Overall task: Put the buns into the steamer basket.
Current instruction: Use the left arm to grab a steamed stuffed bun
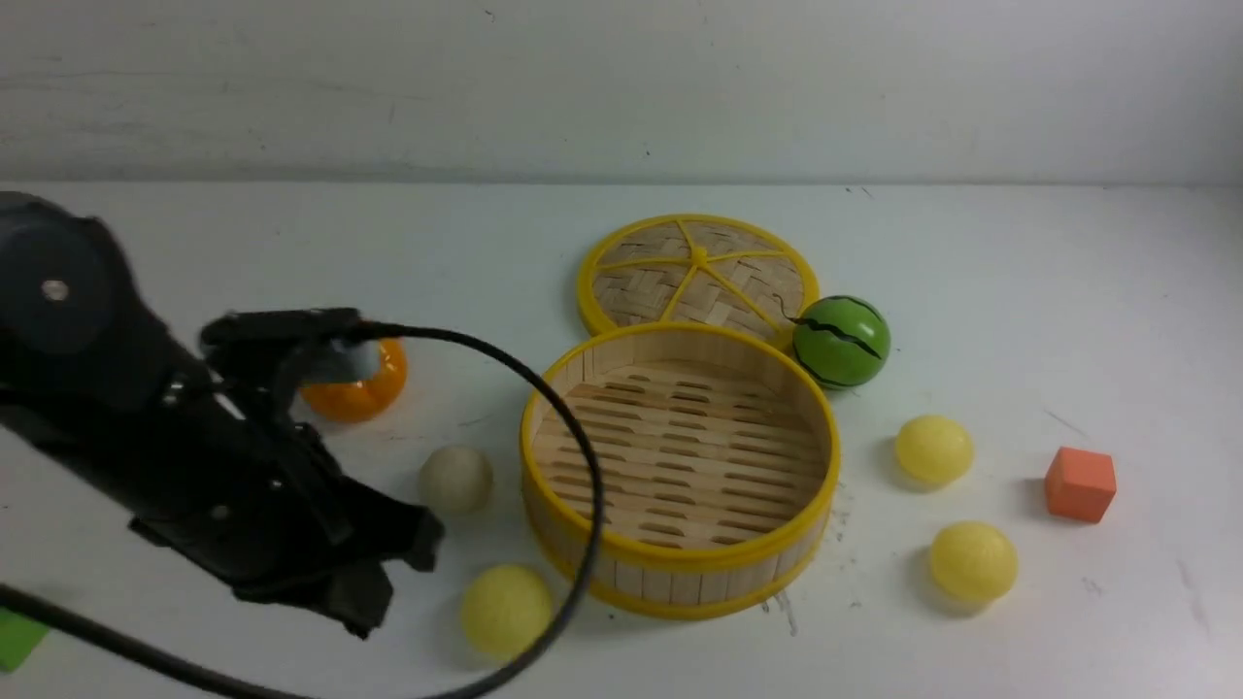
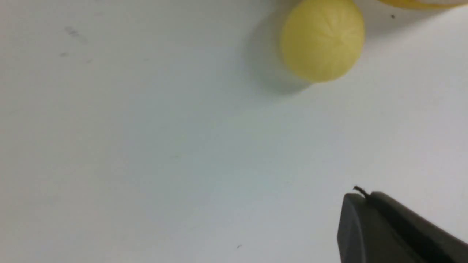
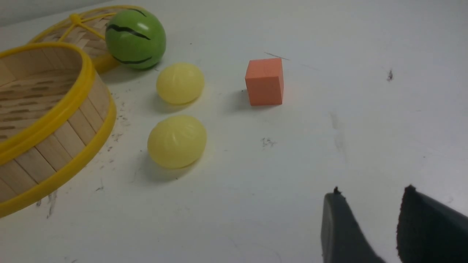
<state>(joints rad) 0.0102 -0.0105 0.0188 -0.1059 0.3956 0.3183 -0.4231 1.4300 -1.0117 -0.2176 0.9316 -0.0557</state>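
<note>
— Where are the buns?
— All four are on the counter (image 1: 1117,311), none in the steamer basket (image 1: 680,582) at frame centre. An off-white bun (image 1: 455,479) and a yellow bun (image 1: 505,610) lie to its left, two more yellow buns (image 1: 933,449) (image 1: 972,561) to its right.
— The risk?
— The left gripper (image 2: 360,200), jaws together on nothing, hangs near the lower-left yellow bun. Coming down shut, it could nudge that bun into a roll. Its cable (image 1: 583,456) passes across the basket's left rim in the front view and might snag.
— The other arm?
— Absent from the front view. Only its wrist camera shows the right gripper (image 3: 372,191), jaws apart, empty.
</note>
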